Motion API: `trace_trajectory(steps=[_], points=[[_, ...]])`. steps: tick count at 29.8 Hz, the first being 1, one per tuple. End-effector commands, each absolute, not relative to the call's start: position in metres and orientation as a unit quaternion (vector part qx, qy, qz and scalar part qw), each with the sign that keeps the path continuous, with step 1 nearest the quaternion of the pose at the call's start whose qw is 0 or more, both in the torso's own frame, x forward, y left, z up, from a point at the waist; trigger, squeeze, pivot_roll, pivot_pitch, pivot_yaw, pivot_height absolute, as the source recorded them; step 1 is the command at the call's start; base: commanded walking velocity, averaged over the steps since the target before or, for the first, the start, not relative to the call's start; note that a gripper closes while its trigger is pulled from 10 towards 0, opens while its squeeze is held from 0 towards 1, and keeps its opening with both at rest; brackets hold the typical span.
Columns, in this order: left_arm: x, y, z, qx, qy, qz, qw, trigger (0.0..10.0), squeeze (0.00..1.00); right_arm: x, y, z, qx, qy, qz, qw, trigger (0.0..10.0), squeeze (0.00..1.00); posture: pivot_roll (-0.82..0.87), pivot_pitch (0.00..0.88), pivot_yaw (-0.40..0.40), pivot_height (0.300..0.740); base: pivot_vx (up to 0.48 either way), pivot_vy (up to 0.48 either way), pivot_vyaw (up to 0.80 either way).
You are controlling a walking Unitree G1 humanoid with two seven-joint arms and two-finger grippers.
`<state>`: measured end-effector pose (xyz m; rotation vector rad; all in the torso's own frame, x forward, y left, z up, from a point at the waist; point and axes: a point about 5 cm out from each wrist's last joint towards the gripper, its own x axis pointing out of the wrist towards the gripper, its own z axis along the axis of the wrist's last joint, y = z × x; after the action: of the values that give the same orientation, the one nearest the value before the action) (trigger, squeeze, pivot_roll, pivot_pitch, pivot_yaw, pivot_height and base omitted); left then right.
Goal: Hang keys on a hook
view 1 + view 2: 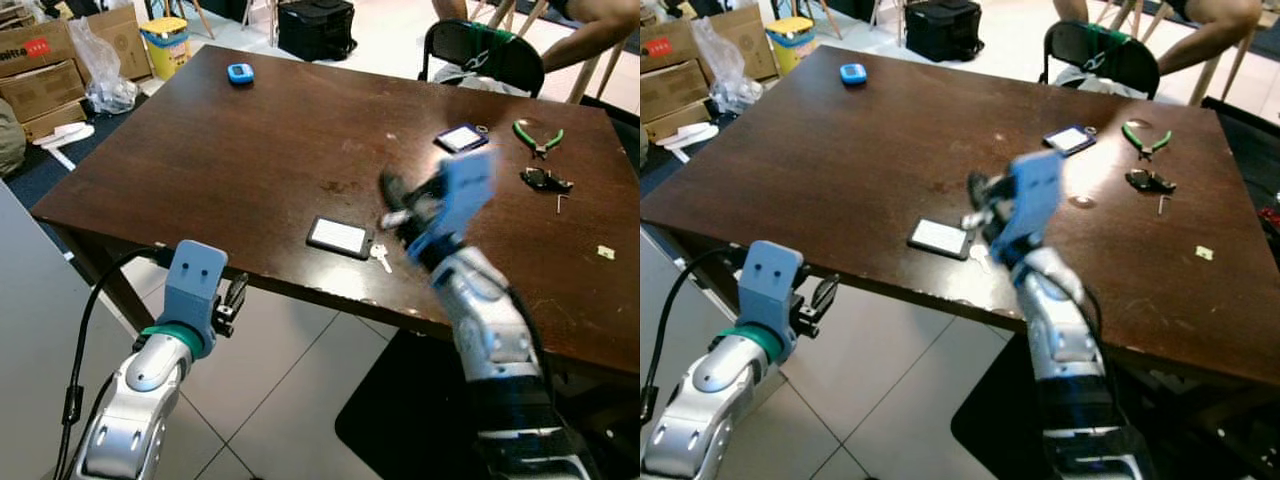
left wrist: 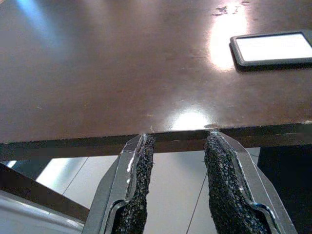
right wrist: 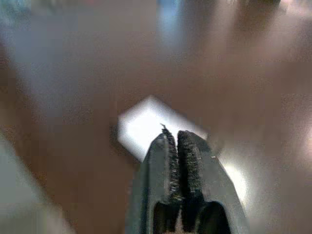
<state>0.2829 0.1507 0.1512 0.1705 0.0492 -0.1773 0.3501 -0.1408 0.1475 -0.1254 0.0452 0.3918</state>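
**Still on the bench: key and tag wait near the front edge**

Here the small silver key [image 1: 381,258] lies flat on the dark wooden bench [image 1: 250,150], joined to a white rectangular tag in a black frame [image 1: 339,236] just beside it. The right tool [image 1: 390,200], blurred, hovers above them with its rough black pads pressed together on nothing. The left tool [image 1: 232,300] hangs above and just outside the bench edge, narrowly parted. The likely risk: a thin, flat key on glossy wood could slide from a closing pinch toward the edge, and no hook can be made out
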Motion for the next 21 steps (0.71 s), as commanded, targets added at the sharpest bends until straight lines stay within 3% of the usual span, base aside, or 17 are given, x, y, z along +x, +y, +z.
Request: trace_trajectory(steps=[1, 8, 17, 18, 21], points=[[0.282, 0.152, 0.147, 0.089, 0.035, -0.083, 0.992, 10.0, 0.00, 0.351, -0.144, 0.145, -0.077, 0.030, 0.194, 0.977, 10.0, 1.00, -0.02, 0.092, 0.078, 0.740, 0.000, 0.000, 0.00], [0.282, 0.153, 0.148, 0.087, 0.035, -0.082, 0.992, 10.0, 0.00, 0.360, -0.156, 0.140, -0.084, 0.058, 0.184, 0.978, 10.0, 1.00, -0.02, 0.100, 0.086, 0.740, 0.000, 0.000, 0.00], [0.283, 0.151, 0.149, 0.089, 0.037, -0.090, 0.991, 10.0, 0.00, 0.377, -0.151, 0.154, -0.080, 0.046, 0.174, 0.980, 10.0, 1.00, -0.01, 0.109, 0.103, 0.740, 0.000, 0.000, 0.00], [0.283, 0.151, 0.149, 0.090, 0.037, -0.090, 0.991, 10.0, 0.00, 0.381, -0.148, 0.155, -0.075, 0.047, 0.176, 0.980, 10.0, 0.00, -0.01, 0.109, 0.103, 0.740, 0.000, 0.000, 0.00], [0.282, 0.152, 0.150, 0.091, 0.037, -0.088, 0.991, 10.0, 0.00, 0.385, -0.137, 0.154, -0.071, 0.056, 0.198, 0.976, 10.0, 0.00, 0.00, 0.126, 0.100, 0.740, 0.000, 0.000, 0.00]])
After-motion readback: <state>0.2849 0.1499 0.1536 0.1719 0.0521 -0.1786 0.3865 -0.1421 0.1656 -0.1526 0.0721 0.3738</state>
